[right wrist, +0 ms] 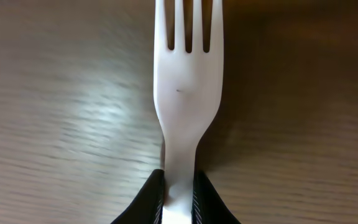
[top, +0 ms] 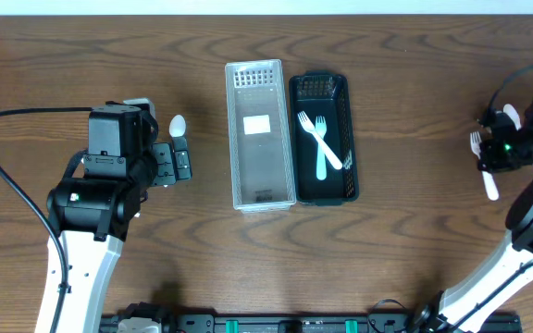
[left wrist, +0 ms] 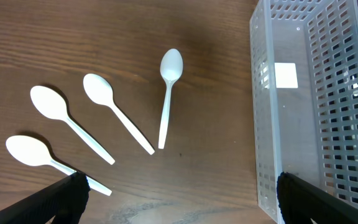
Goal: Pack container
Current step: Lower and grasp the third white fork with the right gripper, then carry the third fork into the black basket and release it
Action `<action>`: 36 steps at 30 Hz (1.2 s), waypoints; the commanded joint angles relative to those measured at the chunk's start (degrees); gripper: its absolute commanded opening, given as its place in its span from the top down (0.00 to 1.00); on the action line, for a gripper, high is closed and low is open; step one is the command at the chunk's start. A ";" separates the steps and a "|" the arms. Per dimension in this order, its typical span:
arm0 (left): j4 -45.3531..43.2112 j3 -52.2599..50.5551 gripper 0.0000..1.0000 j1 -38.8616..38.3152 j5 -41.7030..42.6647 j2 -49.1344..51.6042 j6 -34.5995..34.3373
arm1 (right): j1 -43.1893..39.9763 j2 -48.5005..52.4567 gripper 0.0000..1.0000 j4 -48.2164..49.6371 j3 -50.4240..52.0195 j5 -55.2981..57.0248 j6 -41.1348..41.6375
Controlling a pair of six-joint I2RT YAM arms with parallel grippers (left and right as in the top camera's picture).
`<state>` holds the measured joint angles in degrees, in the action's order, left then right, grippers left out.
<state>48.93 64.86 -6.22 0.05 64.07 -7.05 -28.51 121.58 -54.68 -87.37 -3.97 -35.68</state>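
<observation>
A white fork (right wrist: 188,93) is pinched by its thin handle between the closed fingers of the right tool (right wrist: 179,186), near the right edge of the table (top: 433,231) and well apart from the black basket (top: 322,88), where two forks (top: 320,139) already lie. With so narrow a hold, the fork could be swung or let slip in transit, and its tines could be caught on the basket's rim or dropped into the clear basket (top: 257,92) just beside it. The left tool (left wrist: 182,196) is held open above four white spoons (left wrist: 166,106). These lie flat and close together, so two could be nudged at once, or the table scraped.
</observation>
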 commanded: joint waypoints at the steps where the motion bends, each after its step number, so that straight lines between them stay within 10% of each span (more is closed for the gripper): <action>1: -0.04 1.01 0.02 0.02 0.20 0.24 0.79 | 3.52 -4.66 0.99 -1.42 -4.70 -0.04 8.44; 18: -0.28 1.01 0.02 0.02 0.20 0.24 0.74 | 36.57 -15.02 0.99 -5.68 -14.91 2.73 44.76; 36: 0.55 1.01 0.02 0.02 0.20 0.24 0.76 | 55.47 -0.42 0.86 -9.46 -14.82 14.03 59.78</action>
<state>49.28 64.86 -6.22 0.05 64.07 -7.05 26.41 119.24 -63.92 -102.26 8.16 21.45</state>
